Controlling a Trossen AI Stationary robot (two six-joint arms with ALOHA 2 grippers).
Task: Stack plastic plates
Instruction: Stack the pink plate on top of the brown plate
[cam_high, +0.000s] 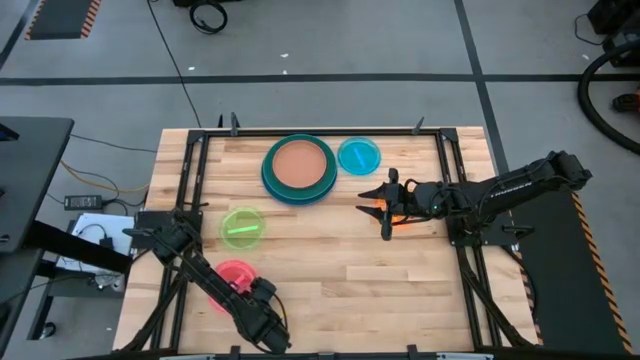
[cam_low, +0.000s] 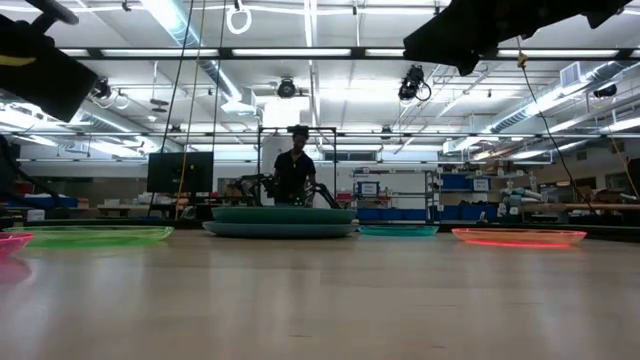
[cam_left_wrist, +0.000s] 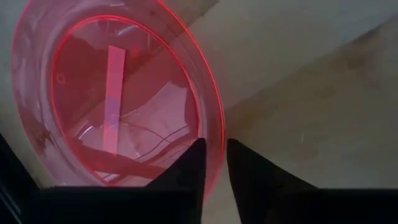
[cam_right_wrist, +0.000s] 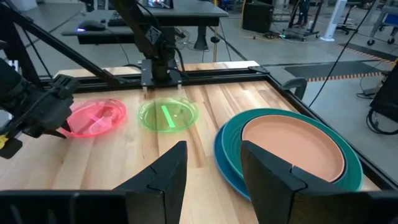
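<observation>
One pink plate (cam_left_wrist: 118, 99) rim between left end effector (cam_left_wrist: 216, 163) fingers, apparently grasped.

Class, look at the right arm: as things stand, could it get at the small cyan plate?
Probably yes. The right gripper hovers with jaws open near the cyan plate, which lies alone on the table beside the big stack; nothing lies between.

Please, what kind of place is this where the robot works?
Most likely a robotics lab or workshop in a large industrial hall. The wooden table sits in a metal frame on a concrete floor with cables. Beyond it the low view shows ceiling strip lights, shelves with bins, and a person standing at another robot rig.
</observation>
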